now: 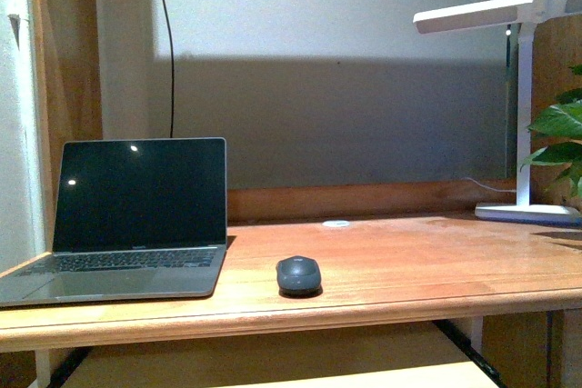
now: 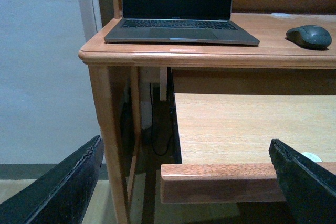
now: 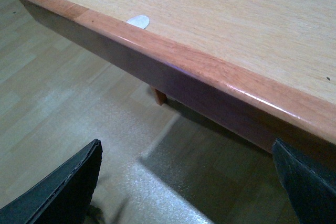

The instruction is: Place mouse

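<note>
The dark grey mouse (image 1: 298,274) sits on the wooden desk (image 1: 409,261), just right of the open laptop (image 1: 127,224). It also shows in the left wrist view (image 2: 308,36) at the far right of the desk top. My left gripper (image 2: 184,182) is open and empty, low in front of the desk's left corner, by the pull-out shelf (image 2: 247,129). My right gripper (image 3: 189,187) is open and empty above the floor, beside the pull-out shelf's front edge (image 3: 173,61). Neither gripper shows in the front view.
A white desk lamp (image 1: 523,88) and a green plant (image 1: 559,138) stand at the desk's right end. A small flat white disc (image 1: 336,223) lies at the back of the desk. Another white disc (image 3: 138,21) lies on the pull-out shelf. A black cable (image 1: 171,52) hangs behind the laptop.
</note>
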### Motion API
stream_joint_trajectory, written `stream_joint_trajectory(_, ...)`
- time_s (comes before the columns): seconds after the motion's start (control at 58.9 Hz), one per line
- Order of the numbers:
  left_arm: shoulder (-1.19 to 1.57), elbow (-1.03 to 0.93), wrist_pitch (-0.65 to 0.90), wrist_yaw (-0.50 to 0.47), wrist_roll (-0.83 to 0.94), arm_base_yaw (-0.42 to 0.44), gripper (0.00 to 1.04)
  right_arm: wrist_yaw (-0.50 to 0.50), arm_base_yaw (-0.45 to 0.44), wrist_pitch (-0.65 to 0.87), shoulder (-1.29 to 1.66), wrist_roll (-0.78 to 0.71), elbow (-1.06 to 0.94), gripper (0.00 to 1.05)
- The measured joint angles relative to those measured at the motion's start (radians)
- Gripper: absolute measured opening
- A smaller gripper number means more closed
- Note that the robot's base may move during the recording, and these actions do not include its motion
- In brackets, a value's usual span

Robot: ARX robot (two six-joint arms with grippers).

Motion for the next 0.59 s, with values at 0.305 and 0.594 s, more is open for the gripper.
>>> stream_joint_trajectory(0.305,0.000,0.000,0.000,0.000,0.000,0.000,0.97,0.079,0.034,0.046,0.141,0.038,0.094,0.97)
stream_joint_trajectory(0.594,0.000,0.000,0.000,0.000,0.000,0.000,0.97,0.193,0.052,0.051,0.270,0.080,0.244,0.97)
